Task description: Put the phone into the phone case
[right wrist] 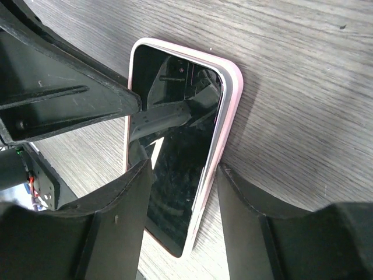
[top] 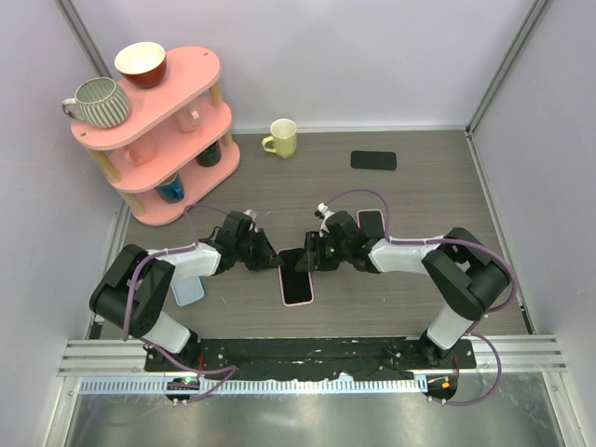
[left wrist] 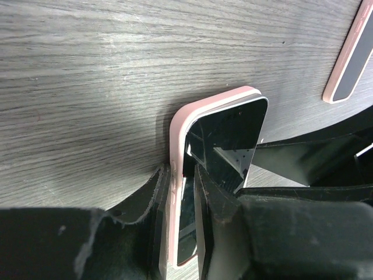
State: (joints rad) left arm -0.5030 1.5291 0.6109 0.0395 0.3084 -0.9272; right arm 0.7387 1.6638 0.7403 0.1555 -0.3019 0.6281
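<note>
As the top view shows, the phone [top: 296,281] lies in its pink phone case [top: 283,284] between the left gripper [top: 269,259] and right gripper [top: 308,256]. Left wrist: fingers [left wrist: 152,219] pinch the case's wall, one on the glass. Right wrist: fingers [right wrist: 125,216] spread astride one long edge, apparently not clamping. Probably stiff, slick, scratchable; hold edges, press gently.

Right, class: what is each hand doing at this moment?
Left hand: closed on the phone case edge.
Right hand: open, over the phone.
</note>
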